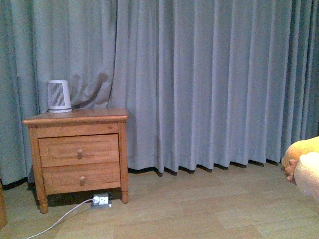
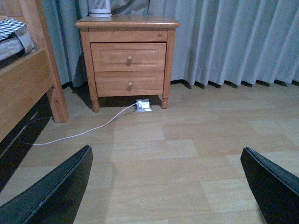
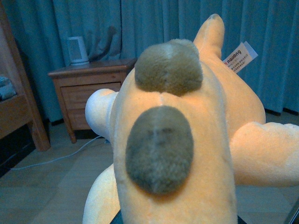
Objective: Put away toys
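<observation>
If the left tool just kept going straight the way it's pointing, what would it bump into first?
Probably the bare floor: the open left tool seems to be angled downward. Farther along lie the cable and the nightstand, though depth is unclear.

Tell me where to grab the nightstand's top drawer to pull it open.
Take the round knob at the middle of the top drawer, coming straight from the front: its face is flat and only the knob sticks out.
</observation>
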